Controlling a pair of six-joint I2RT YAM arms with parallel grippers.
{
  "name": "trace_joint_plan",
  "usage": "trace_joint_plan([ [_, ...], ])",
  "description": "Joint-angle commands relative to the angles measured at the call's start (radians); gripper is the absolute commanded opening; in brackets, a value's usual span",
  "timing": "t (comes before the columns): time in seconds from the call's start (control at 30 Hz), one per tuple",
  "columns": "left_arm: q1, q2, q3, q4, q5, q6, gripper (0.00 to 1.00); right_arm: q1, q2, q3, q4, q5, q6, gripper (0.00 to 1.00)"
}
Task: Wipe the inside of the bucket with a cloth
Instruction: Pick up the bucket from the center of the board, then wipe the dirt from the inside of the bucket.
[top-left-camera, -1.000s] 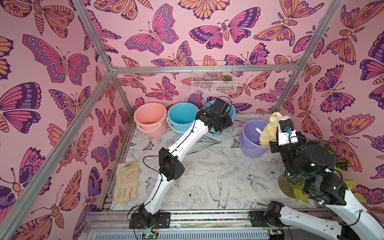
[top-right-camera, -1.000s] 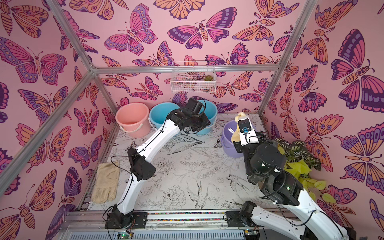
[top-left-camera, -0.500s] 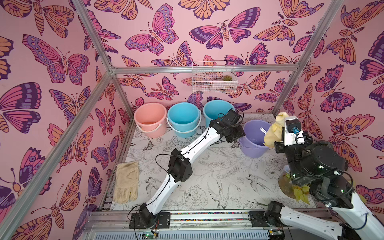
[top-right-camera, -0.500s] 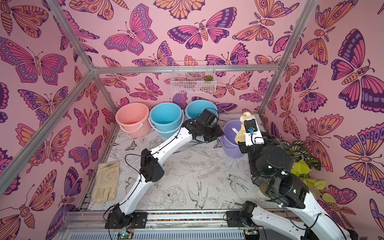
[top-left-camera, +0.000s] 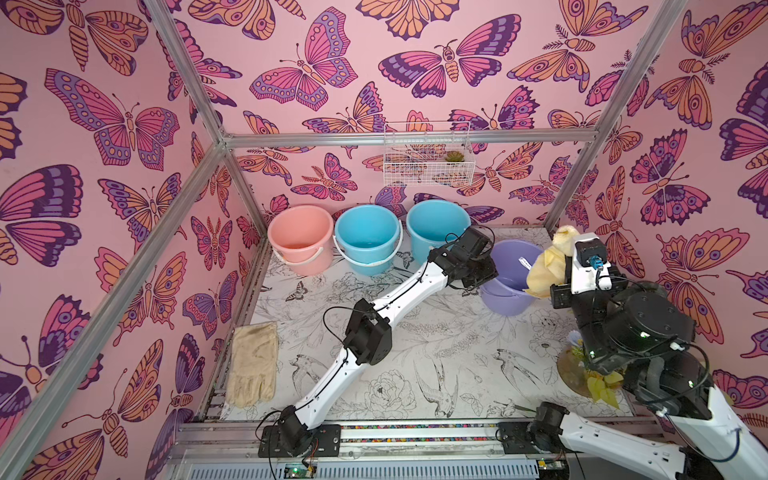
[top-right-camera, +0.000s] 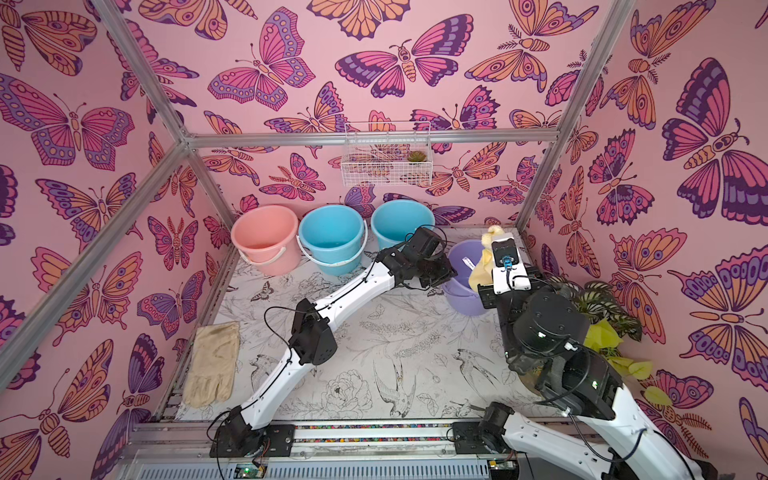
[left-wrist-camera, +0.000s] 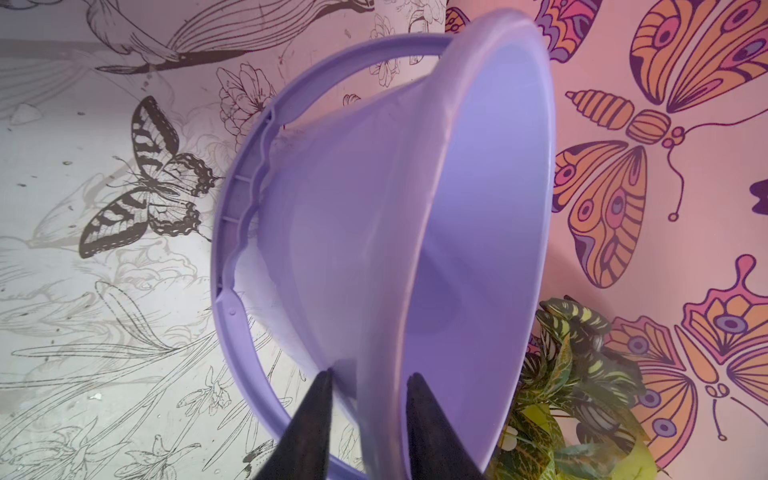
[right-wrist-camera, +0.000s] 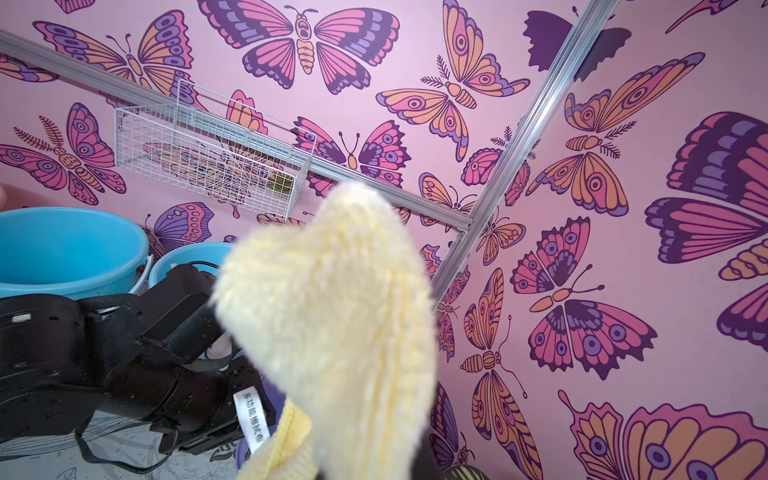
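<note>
The purple bucket (top-left-camera: 509, 291) (top-right-camera: 461, 297) stands at the back right of the table. My left gripper (top-left-camera: 484, 270) (left-wrist-camera: 372, 372) is at its left rim. One dark finger lies outside the wall, the other inside, and they are closing on the rim of the bucket (left-wrist-camera: 374, 208). My right gripper (top-left-camera: 555, 287) is shut on the pale yellow cloth (top-left-camera: 546, 270) (right-wrist-camera: 332, 311). It holds the cloth bunched above the bucket's right edge. The cloth hides those fingers. A white label (right-wrist-camera: 251, 419) hangs from the cloth.
A pink bucket (top-left-camera: 300, 239) and two blue buckets (top-left-camera: 368, 237) (top-left-camera: 436, 226) line the back wall. A tan glove (top-left-camera: 253, 365) lies at the front left. A wire basket (top-left-camera: 428, 153) hangs on the back wall. A potted plant (top-right-camera: 606, 307) stands by the right arm.
My left arm swung right from the blue bucket to the purple bucket, and its jaws are closing over the rim. My right arm shifted slightly right with the cloth.
</note>
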Motion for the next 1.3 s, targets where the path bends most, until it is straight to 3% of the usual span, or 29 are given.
trace_joint_plan([
  [0.0,0.0,-0.029,-0.043,0.007,0.018,0.008,0.25,0.003,-0.003,0.029,-0.009,0.001,0.023,0.0],
  [0.2,0.014,-0.137,-0.18,0.011,0.051,0.015,0.1,0.004,0.02,0.029,-0.031,0.01,0.024,0.0],
  [0.73,0.173,-0.451,-0.623,-0.014,0.205,0.131,0.04,0.004,0.118,0.055,-0.012,0.049,0.027,0.0],
  [0.93,0.216,-0.526,-0.706,-0.102,0.227,0.219,0.03,0.005,0.141,0.061,-0.017,0.061,0.056,0.0],
  [1.27,0.237,-0.618,-0.728,-0.269,0.199,0.342,0.01,0.009,0.169,0.093,0.01,0.027,0.025,0.0],
])
